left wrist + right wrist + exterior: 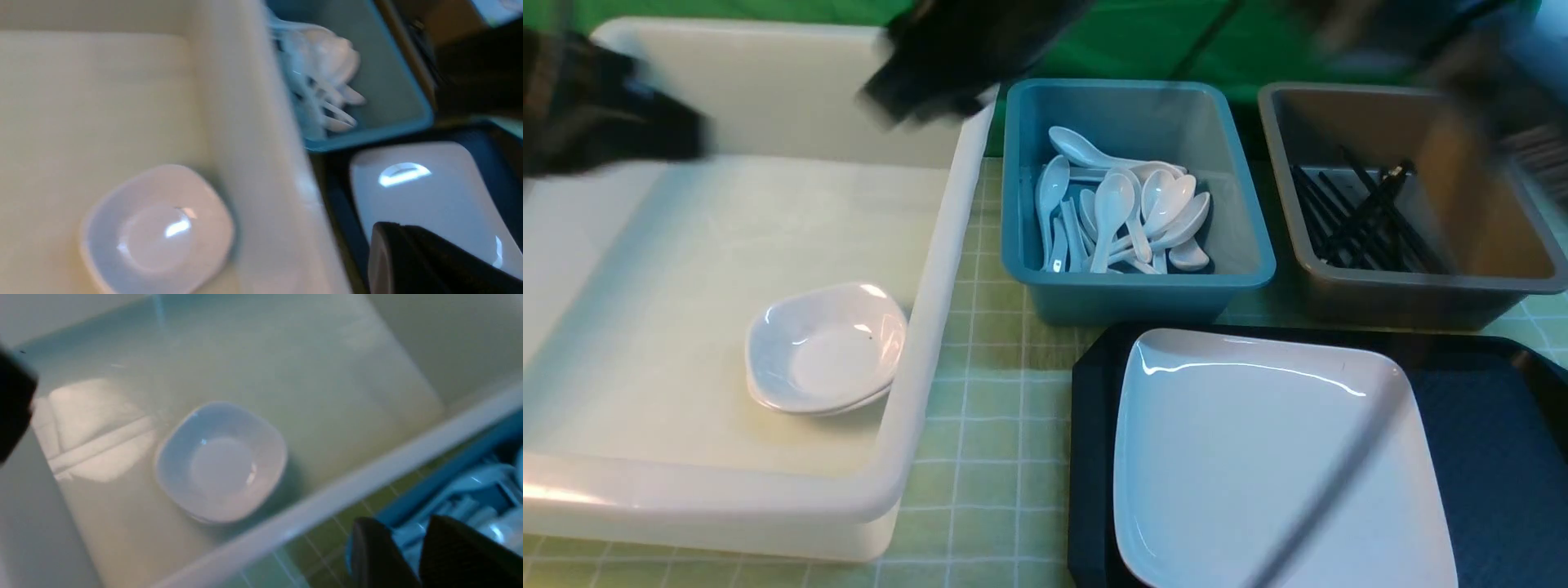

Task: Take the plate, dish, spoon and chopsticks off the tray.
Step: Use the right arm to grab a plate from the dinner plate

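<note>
Front view shows a big black rectangular plastic tray [1486,425] with a raised rim at the near right of the worktop [996,425], which is covered by a pale green checked cloth. A large glossy white rounded-square plate [1241,457] lies flat on the tray and covers most of its left part, and the dark tray surface shows to the right of it. A thin blurred grey streak crosses the plate on a slant; what it is cannot be told.

Beyond the tray two bins stand side by side. A teal plastic bin [1135,294] holds a heap of small glossy white soup spoons [1127,212]. To its right, a grey plastic bin [1405,302] holds long thin black chopsticks [1356,220]. On the left, a large white plastic tub [931,286] holds small white rounded-square dishes [825,347], stacked near its right wall.

Left wrist view shows the left tool [408,261] as one dark mass at the picture's edge, seen against the plate, with its fingers together. Right wrist view shows the right tool [410,535] against the teal bin just beside the tub wall. Its two dark fingers [376,559] stand a little apart with nothing between them.
</note>
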Motion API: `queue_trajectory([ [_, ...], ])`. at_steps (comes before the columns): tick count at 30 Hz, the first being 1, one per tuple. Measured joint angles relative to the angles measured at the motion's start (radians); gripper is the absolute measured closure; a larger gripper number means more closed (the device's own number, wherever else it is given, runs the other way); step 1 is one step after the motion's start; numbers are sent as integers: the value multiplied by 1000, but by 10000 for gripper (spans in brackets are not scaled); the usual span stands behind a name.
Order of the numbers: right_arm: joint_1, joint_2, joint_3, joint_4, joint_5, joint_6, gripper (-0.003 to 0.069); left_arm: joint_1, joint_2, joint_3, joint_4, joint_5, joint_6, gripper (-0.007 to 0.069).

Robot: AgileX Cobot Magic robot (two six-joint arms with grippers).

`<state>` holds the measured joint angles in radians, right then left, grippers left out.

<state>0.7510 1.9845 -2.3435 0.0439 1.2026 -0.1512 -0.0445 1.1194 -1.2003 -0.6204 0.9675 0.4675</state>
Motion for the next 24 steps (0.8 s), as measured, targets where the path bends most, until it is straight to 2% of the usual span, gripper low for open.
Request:
queue_trajectory([
  [1,-7,-13,32,-3,0,0,559,-15,1,0,0,-1,-1,637],
  [2,-70,-101,157,-10,0,0,617,-126,9,0,37,-9,-23,637],
  [3,-107,-149,214,-12,-1,1,627,-201,18,0,72,-13,-44,637],
  [4,-167,-230,374,-17,1,4,639,-285,32,0,122,-20,-72,637],
  [5,-221,-274,457,-19,1,7,643,-348,46,0,164,-26,-97,637],
  [6,-232,-294,477,-19,0,8,644,-360,50,0,179,-28,-102,637],
  [7,-301,-353,622,-21,-11,24,645,-433,75,0,221,-39,-128,637],
  [9,-431,-442,823,-6,-78,34,638,-511,116,1,264,-67,-153,637],
  [10,-502,-473,936,30,-133,33,620,-542,135,1,274,-86,-157,637],
  [13,-625,-511,1118,154,-244,-4,550,-572,168,1,280,-117,-160,637],
  [14,-697,-512,1225,257,-321,-68,479,-581,192,1,283,-132,-166,637],
  [15,-725,-504,1269,303,-376,-114,421,-582,203,1,285,-136,-165,637],
  [16,-743,-492,1304,343,-406,-147,386,-582,212,1,286,-139,-168,637],
  [18,-789,-440,1354,406,-499,-200,270,-582,234,1,293,-146,-171,637],
  [21,-802,-359,1355,434,-565,-219,215,-582,257,1,292,-163,-171,637],
  [24,-803,-266,1320,447,-599,-231,200,-582,289,1,246,-198,-129,637],
])
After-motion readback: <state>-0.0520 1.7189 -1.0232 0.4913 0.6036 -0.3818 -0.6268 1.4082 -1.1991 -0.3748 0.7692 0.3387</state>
